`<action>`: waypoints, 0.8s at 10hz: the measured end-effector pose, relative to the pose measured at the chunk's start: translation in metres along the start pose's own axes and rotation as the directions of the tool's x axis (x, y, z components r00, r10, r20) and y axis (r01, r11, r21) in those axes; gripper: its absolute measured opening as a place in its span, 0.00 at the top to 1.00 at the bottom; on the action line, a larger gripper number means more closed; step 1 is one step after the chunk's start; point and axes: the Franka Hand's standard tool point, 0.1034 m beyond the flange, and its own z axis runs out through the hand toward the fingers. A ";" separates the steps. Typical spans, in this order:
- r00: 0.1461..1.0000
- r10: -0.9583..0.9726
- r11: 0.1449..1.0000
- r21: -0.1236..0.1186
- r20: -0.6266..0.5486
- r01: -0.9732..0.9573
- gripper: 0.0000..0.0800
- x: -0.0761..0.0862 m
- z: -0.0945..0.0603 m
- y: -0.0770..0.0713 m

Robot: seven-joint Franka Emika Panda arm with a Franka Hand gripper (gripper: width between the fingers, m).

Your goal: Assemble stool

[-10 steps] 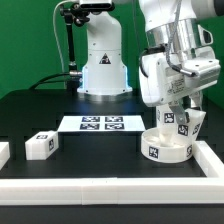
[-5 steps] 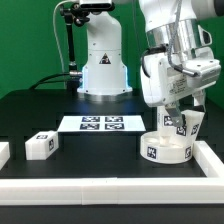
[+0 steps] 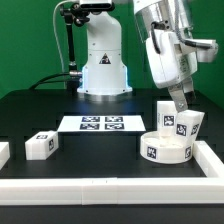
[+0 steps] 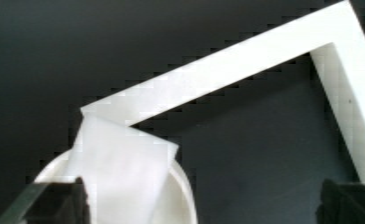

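- Nearest to the viewer, the white border rail (image 3: 100,188) runs along the near edge of the black table (image 3: 40,105).
- Just behind this rail, on the left, a loose leg (image 3: 40,145) of the stool lies on the table, well apart from my pincer (image 3: 184,104).
- A white piece (image 3: 3,152) is cut by the left edge of the exterior view; I cannot tell what it is.
- On the right, near the corner of the rail, the round seat (image 3: 165,151) lies flat, with two tags turned to the near side.
- Two legs are on the seat, side by side: the left leg (image 3: 167,120) upright and the right leg (image 3: 191,126) leaning to the side.
- My pincer hangs just above these two legs, over their tops. I cannot tell if a fingertip touches one of them.
- In the wrist view my fingers (image 4: 54,203) are spread wide and pinch nothing; a white stool part (image 4: 129,160) shows below, nearer to one finger.
- Farther back and to the left of the seat, the marker board (image 3: 100,123) lies flat.
- Farthest, the white arm base (image 3: 103,65) stands at the far side.
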 end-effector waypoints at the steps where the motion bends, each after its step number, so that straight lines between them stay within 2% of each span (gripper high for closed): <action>1: 1.000 0.000 1.000 -0.002 -0.001 0.000 0.19 0.000 0.001 0.001; 6: 1.000 -0.013 1.000 -0.002 -0.003 0.013 0.19 0.002 0.001 0.000; 7: 0.977 -0.214 0.977 -0.012 -0.022 0.214 0.19 0.015 0.000 -0.007; 8: 0.949 -0.315 0.949 -0.006 -0.033 0.315 0.19 0.036 -0.003 -0.021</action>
